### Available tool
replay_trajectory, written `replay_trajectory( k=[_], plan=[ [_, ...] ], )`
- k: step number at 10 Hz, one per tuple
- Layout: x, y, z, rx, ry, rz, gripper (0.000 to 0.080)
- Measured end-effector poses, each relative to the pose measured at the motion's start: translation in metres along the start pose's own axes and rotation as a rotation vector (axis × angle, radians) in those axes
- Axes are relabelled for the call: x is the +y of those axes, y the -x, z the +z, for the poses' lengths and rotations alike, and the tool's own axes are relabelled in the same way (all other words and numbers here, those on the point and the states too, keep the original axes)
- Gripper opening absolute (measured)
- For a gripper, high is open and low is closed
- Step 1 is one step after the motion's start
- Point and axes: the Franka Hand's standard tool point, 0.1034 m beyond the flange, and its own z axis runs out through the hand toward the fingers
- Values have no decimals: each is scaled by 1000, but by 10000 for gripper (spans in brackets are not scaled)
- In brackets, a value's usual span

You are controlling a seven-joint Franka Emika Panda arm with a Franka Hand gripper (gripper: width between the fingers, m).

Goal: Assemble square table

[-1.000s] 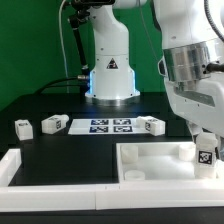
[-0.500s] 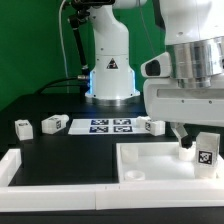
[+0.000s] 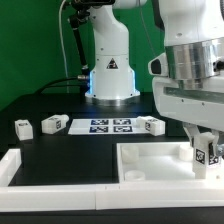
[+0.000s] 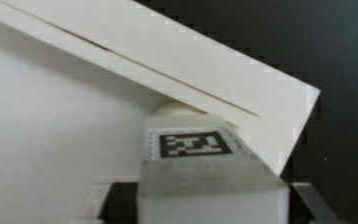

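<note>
Clamping a small white tagged leg (image 3: 208, 153), the pincer (image 3: 205, 158) is hanging over a corner of a large white square plastic slab (image 3: 150, 158) on black tabletop (image 3: 70, 150).

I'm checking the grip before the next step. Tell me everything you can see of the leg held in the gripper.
The leg is a small white block, plastic by its look, with a black-and-white tag on at least two faces. It stands roughly upright, clamped between the two fingers of the gripper, at the corner of the tabletop on the exterior view's right. Whether its lower end touches the tabletop cannot be told.
</note>
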Motion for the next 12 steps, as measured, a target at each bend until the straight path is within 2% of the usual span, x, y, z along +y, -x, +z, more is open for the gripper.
replay_trajectory(
  k=[3, 5, 8, 9, 10, 11, 12],
  plan=[
    [2, -4, 0, 1, 8, 405, 293],
    [0, -5, -1, -49, -3, 793, 293],
    [3, -10, -2, -38, -10, 964, 294],
    [3, -10, -2, -40, -9, 970, 322],
    [3, -9, -1, -40, -9, 969, 457],
    [3, -9, -1, -40, -9, 960, 457],
    [3, -9, -1, -40, -9, 960, 609]
  ],
)
